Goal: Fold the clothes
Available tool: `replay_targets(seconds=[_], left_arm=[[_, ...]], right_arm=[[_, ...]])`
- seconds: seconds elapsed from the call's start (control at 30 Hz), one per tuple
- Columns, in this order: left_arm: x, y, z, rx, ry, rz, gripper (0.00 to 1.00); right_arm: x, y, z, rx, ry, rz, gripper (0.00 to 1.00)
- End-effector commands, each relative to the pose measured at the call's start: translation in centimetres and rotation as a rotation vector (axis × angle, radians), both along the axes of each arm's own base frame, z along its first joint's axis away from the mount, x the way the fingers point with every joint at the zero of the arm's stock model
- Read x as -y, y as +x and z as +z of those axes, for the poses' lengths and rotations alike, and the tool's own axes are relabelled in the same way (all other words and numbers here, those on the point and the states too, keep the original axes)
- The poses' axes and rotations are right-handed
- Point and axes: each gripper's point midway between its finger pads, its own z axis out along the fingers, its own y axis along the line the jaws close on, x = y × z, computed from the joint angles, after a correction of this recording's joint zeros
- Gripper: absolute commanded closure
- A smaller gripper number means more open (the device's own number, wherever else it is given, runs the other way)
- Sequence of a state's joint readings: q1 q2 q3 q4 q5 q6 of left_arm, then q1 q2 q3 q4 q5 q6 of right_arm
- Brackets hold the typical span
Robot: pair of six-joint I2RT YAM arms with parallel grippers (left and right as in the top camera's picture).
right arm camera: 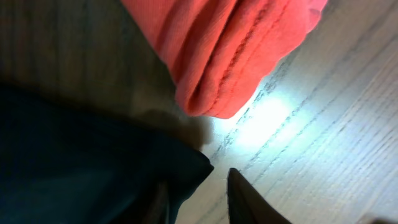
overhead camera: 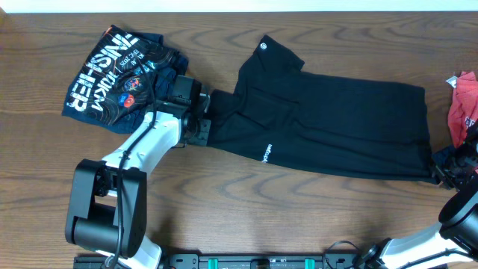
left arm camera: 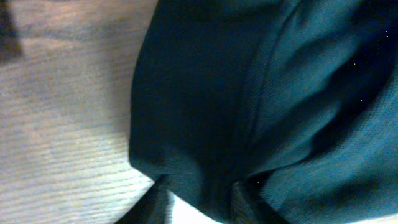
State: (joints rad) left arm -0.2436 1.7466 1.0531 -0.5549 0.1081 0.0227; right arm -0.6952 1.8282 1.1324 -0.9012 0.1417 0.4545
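The black T-shirt (overhead camera: 336, 127) is laid out flat across the middle of the table (overhead camera: 246, 202), stretched long from left to right. A sleeve is seen poking towards the far edge, where the small white round logo (overhead camera: 264, 46) is carried, and the tiny white text (overhead camera: 267, 152) is found near the front edge. And there, at the shirt's left end, the left gripper (overhead camera: 207, 119) is set right against the cloth. From its wrist camera the jaws are shown standing apart, a fold of the dark fabric is draped down between them, and a sliver of pale table is left showing in the gap, so nothing is pinched. Over at the shirt's right front corner the right gripper (overhead camera: 442, 168) is held low at the table. Its jaws too are seen parted in the wrist view, with bare wood between them and the black corner lying just ahead, unclamped. The red garment (overhead camera: 463, 104) is bunched at the table's right edge, just beyond that corner, its rolled hem seen close to the black cloth. The navy printed garment (overhead camera: 119, 75) is set folded at the far left, just behind the left gripper.
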Motion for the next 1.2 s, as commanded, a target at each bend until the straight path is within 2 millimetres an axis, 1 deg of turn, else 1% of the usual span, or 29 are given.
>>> replay_targets(seconds=[0.0,0.03,0.07,0.13,0.23,0.3,0.4,0.47,0.57,0.63,0.7,0.73,0.77,0.8,0.87,0.93,1.03,1.07,1.1,1.13,1.17], left_arm=[[-0.2,-0.3,0.6,-0.01,-0.013,0.008,0.52],[-0.2,-0.3,0.8,-0.013,-0.012,0.005,0.52],[-0.2,-0.2,1.0,-0.014,-0.011,0.005,0.49],[0.0,0.1,1.4,-0.007,-0.019,0.003,0.49],[1.6,0.3,1.9,-0.003,-0.097,-0.029,0.49],[2.5,0.3,2.1,-0.001,-0.131,-0.055,0.48],[3.2,0.3,2.2,0.01,-0.137,-0.08,0.48],[3.1,0.3,2.1,0.014,-0.12,-0.093,0.48],[2.4,0.2,2.0,0.011,-0.079,-0.082,0.48],[2.3,0.3,2.0,0.014,-0.076,-0.081,0.48],[2.5,0.5,2.2,0.02,-0.081,-0.084,0.48],[2.5,0.7,2.4,0.024,-0.082,-0.083,0.48],[2.6,0.8,2.5,0.029,-0.087,-0.085,0.48],[2.7,1.0,2.6,0.035,-0.089,-0.085,0.48],[2.9,1.4,2.8,0.052,-0.096,-0.088,0.48],[3.5,1.7,3.0,0.068,-0.118,-0.098,0.47],[4.3,1.9,3.3,0.08,-0.151,-0.114,0.44],[4.4,1.8,3.3,0.079,-0.15,-0.115,0.44],[4.4,1.7,3.3,0.075,-0.149,-0.115,0.44],[4.3,1.6,3.2,0.067,-0.148,-0.115,0.44],[4.2,1.3,3.1,0.054,-0.143,-0.119,0.43]], right_arm=[[0.3,1.3,0.5,0.046,0.015,0.022,0.67],[0.2,1.6,0.6,0.06,0.026,0.026,0.67],[0.0,2.1,0.8,0.08,0.042,0.027,0.67],[-0.6,3.1,1.0,0.132,0.084,0.06,0.69],[-1.4,4.5,1.5,0.203,0.139,0.104,0.69],[-1.5,4.9,1.7,0.221,0.15,0.115,0.69],[-1.4,4.9,1.7,0.217,0.145,0.113,0.69],[-0.5,4.0,1.7,0.175,0.107,0.106,0.68],[1.4,2.6,1.9,0.101,0.019,0.062,0.66],[2.3,2.6,2.3,0.106,-0.005,0.048,0.66],[2.5,3.4,2.8,0.15,0.004,0.044,0.66],[2.4,3.8,2.9,0.169,0.016,0.047,0.65],[2.0,4.7,3.0,0.216,0.044,0.071,0.65],[1.4,5.8,3.1,0.273,0.081,0.117,0.65],[-0.6,7.8,3.5,0.384,0.172,0.196,0.65],[-1.4,8.4,3.5,0.409,0.197,0.223,0.63],[-2.3,9.0,3.6,0.42,0.208,0.296,0.55],[-2.5,8.8,3.5,0.405,0.213,0.3,0.55],[-2.3,8.1,3.3,0.368,0.202,0.281,0.53],[-1.6,7.0,3.0,0.301,0.167,0.232,0.51],[-0.3,5.3,2.7,0.211,0.103,0.166,0.48]])
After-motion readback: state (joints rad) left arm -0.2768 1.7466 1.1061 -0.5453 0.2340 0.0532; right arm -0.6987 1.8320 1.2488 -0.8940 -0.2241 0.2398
